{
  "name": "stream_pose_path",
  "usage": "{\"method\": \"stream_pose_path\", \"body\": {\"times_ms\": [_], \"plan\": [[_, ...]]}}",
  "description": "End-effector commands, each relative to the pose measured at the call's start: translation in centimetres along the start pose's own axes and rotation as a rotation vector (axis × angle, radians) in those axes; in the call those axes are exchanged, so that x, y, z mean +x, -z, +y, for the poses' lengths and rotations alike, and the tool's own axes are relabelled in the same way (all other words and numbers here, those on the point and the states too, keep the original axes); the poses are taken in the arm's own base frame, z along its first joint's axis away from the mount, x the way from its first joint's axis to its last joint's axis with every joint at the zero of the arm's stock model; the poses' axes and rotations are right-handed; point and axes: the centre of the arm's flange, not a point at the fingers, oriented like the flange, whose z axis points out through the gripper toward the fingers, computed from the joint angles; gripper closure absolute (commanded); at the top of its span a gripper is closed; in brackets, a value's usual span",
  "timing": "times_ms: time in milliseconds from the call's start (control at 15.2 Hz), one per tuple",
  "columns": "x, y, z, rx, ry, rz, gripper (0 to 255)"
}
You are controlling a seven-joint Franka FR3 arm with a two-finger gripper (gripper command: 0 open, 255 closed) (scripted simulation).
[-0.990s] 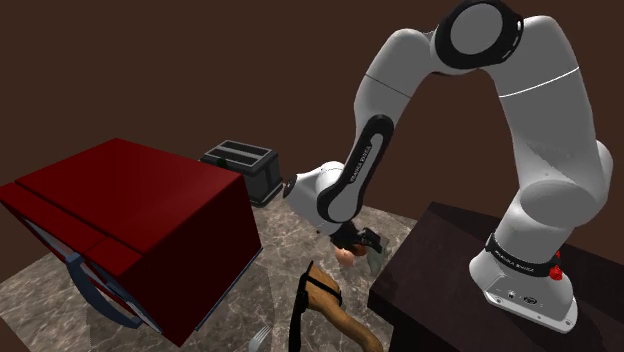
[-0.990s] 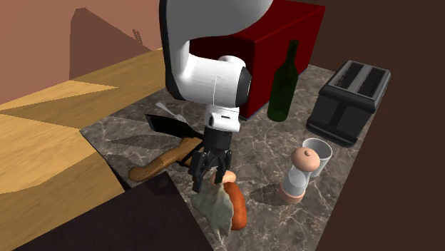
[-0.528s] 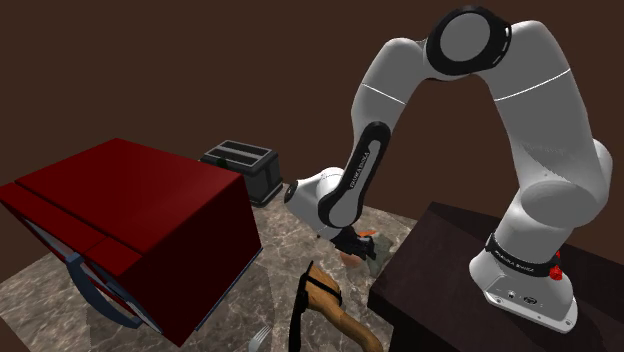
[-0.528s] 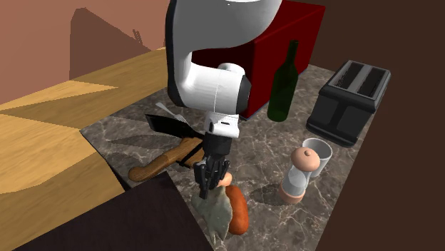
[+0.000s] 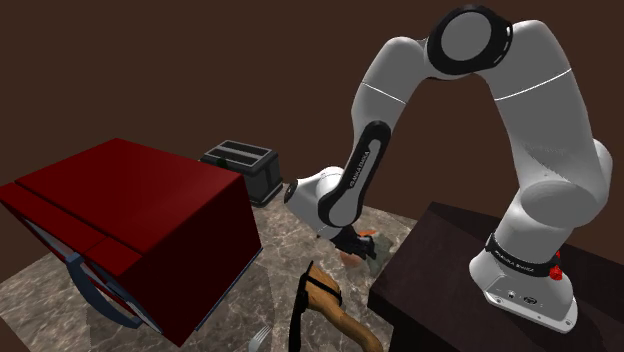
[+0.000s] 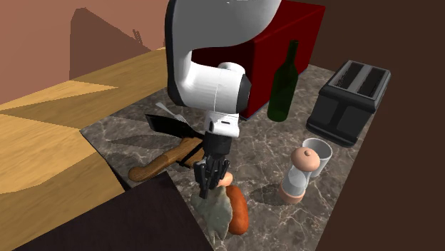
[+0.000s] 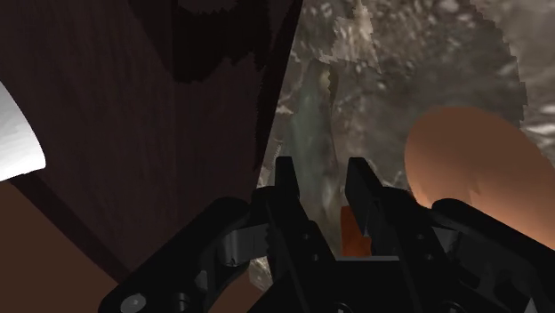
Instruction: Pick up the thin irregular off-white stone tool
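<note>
The stone tool (image 6: 214,208) is a thin, irregular, pale grey-green flake. It lies at the marble counter's edge, hard against the dark stand (image 6: 107,221) and beside an orange oblong thing (image 6: 239,212). My gripper (image 6: 212,187) points down at a slant onto the flake's upper end. In the wrist view the two black fingers (image 7: 285,191) clasp the flake's thin edge (image 7: 313,124) between them, shut on it. From the shoulder view the gripper (image 5: 357,246) is low by the stand's corner, with the flake (image 5: 371,252) just under it.
Close by are a wooden-handled cleaver (image 6: 165,161), a fork (image 6: 168,110), a pepper mill (image 6: 298,175) and a glass (image 6: 319,152). Farther back stand a green bottle (image 6: 284,83), a black toaster (image 6: 351,93) and a big red box (image 5: 140,230).
A second ago the fingers stood open just above the flake. The hand then dropped a little and the fingers shut on it. Nothing has moved in the last half second.
</note>
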Motion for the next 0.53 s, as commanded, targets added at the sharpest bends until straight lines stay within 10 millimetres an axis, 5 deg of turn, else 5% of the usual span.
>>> {"method": "stream_pose_path", "body": {"times_ms": [0, 462], "plan": [[0.2, 0.5, 0.4, -0.001, 0.0, 0.0, 255], [1.1, 3.3, 2.7, -0.001, 0.0, 0.0, 255]]}}
